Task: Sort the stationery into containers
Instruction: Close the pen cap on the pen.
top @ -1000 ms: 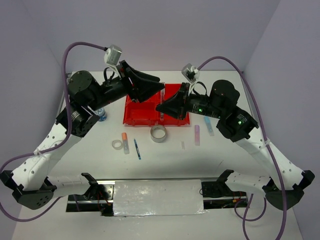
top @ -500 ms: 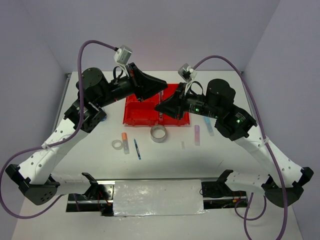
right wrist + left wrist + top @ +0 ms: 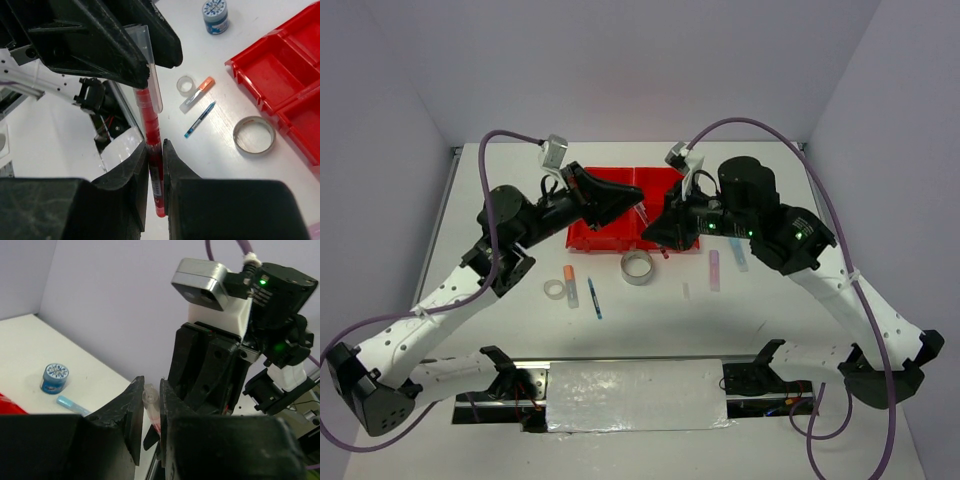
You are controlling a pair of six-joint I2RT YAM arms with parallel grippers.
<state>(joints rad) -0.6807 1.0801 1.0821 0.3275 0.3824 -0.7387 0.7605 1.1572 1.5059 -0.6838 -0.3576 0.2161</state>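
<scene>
Above red tray (image 3: 592, 235), centre of top view: left gripper (image 3: 150, 389) and right gripper (image 3: 155, 150) seen tip to tip. Red pen (image 3: 151, 125) clamped at barrel in right gripper's narrow jaws; its clear cap (image 3: 151, 404) pinched between left gripper's fingers. Silvery tape ring (image 3: 638, 267) laid just below tray. Clear tape ring (image 3: 555, 289), orange stub (image 3: 569, 272), blue pen (image 3: 594, 298) spread lower left of it on table (image 3: 770, 320).
</scene>
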